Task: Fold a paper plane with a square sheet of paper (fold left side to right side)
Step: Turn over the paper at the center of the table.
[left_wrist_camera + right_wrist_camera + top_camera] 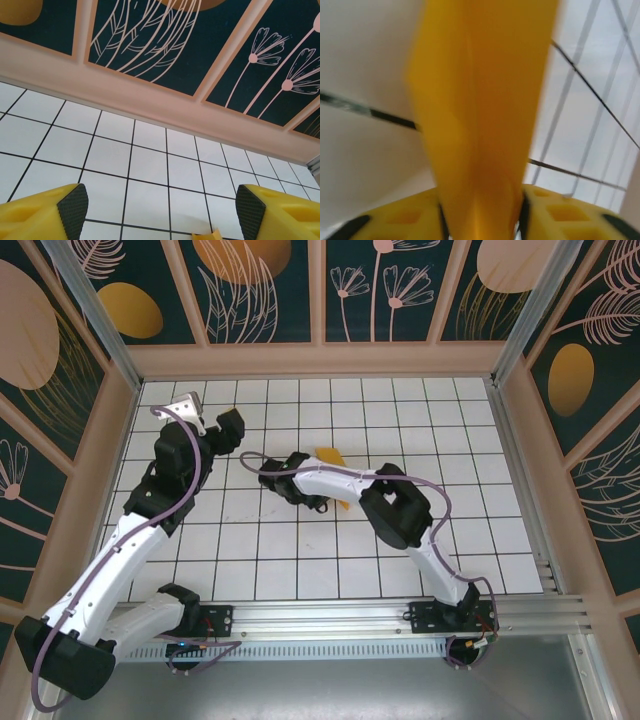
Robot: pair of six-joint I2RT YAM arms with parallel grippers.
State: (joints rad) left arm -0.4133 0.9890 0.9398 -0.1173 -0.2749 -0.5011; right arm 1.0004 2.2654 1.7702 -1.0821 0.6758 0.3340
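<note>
Two right fingers [395, 220] flank the paper plane [480, 115], arm [420, 530] stretched leftward.

The top external camera sits high above and behind the two white-and-black robot arms [130, 540]. It looks down on the whole white grid-tiled table [480, 540] and the dark flower-printed wall panels [400, 300]. The left wrist camera looks low across those tiles toward the far panel, sharing both with the overhead view. The right wrist camera faces a blurred orange-yellow folded paper [480, 125] very near its lens, with tiles behind.
</note>
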